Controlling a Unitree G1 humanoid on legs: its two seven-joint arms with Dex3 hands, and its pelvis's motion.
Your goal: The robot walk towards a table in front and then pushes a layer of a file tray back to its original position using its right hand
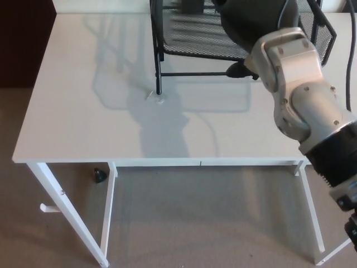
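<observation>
The robot's black right hand [251, 22], fingers hidden so their state is unclear, presses the black wire-mesh file tray layer [195, 42], seemingly light, rigid, best pushed at its front rim.

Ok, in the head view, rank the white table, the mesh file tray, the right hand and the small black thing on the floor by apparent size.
Largest to smallest:
1. white table
2. mesh file tray, partly cropped
3. right hand, nearer the camera and cropped, so unsure against the tray
4. small black thing
</observation>
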